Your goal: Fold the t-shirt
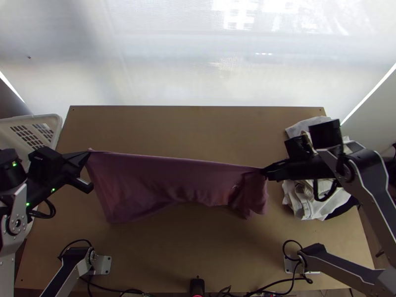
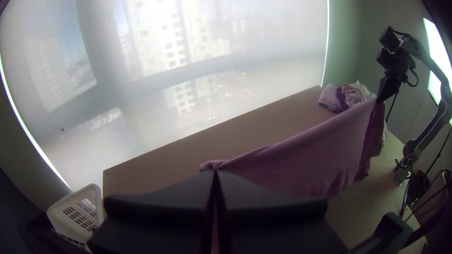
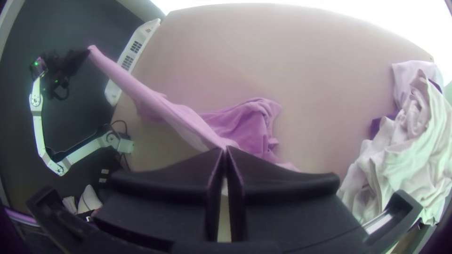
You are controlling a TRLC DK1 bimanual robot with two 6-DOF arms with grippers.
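Observation:
A mauve t-shirt (image 1: 163, 180) hangs between the two grippers in the top view, its upper edge stretched nearly straight and its lower part drooping in soft folds. My left gripper (image 1: 89, 154) is shut on the cloth's left upper corner; in the left wrist view the left gripper (image 2: 215, 173) pinches a small bunch of the t-shirt (image 2: 301, 155). At the other upper corner my right gripper (image 1: 265, 172) is shut on the cloth. In the right wrist view the right gripper (image 3: 225, 149) has the t-shirt (image 3: 179, 117) between its closed tips, with a bunched part hanging beside it.
A pile of white cloths (image 1: 309, 200) lies at the table's right side, beneath the right arm. A white basket (image 1: 32, 129) stands at the left edge. Bare wood of the table (image 1: 198, 121) shows behind the t-shirt, and cables run along the near edge.

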